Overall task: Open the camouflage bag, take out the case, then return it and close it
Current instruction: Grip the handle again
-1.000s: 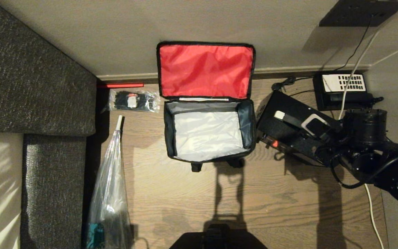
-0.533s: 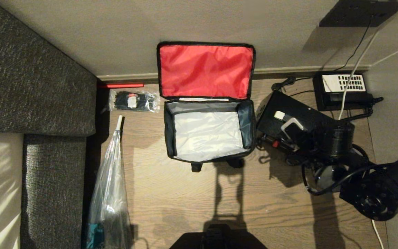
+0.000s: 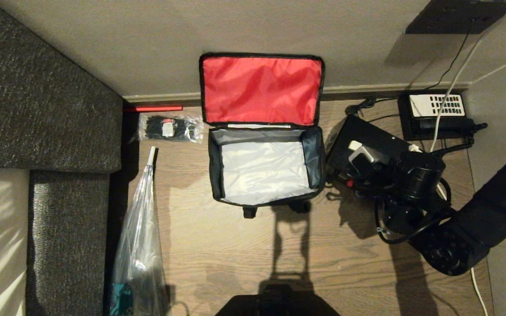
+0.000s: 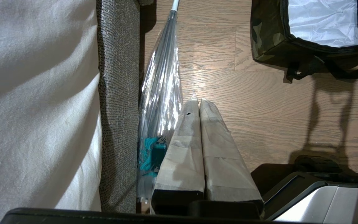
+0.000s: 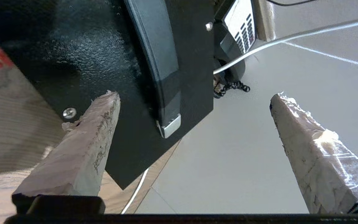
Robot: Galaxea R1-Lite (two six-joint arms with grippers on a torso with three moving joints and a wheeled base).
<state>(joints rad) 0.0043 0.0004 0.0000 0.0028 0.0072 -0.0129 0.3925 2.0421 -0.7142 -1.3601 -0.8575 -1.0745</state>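
At the bottom centre of the head view sits the dark top of the robot's own base (image 3: 277, 303), on a wood floor (image 3: 349, 263). At lower left a clear folded umbrella (image 3: 141, 228) lies along the edge of a grey sofa (image 3: 46, 87); in the left wrist view the left gripper (image 4: 199, 104) hangs above the floor just beside this umbrella, its jaws pressed together with nothing between them. In the middle of the frame the camouflage bag (image 3: 264, 171) stands on the floor with its lid folded back against the wall, the red lining (image 3: 262, 90) facing up and a pale inner bottom showing. To its right, in the centre right of the frame, the black case (image 3: 358, 136) lies at a slant on the floor, just beside the bag. The right gripper (image 3: 365, 158) is over the case, its arm coming in from the lower right; in the right wrist view its jaws stand wide apart and grip nothing, one fingertip (image 5: 104, 105) in front of the case (image 5: 89, 56) and the other in front of the grey wall. Further back, at upper right, a black telephone (image 3: 435, 112) with a white keypad sits by the wall, and at upper left of the bag lies a small clear packet of black ties (image 3: 169, 127).
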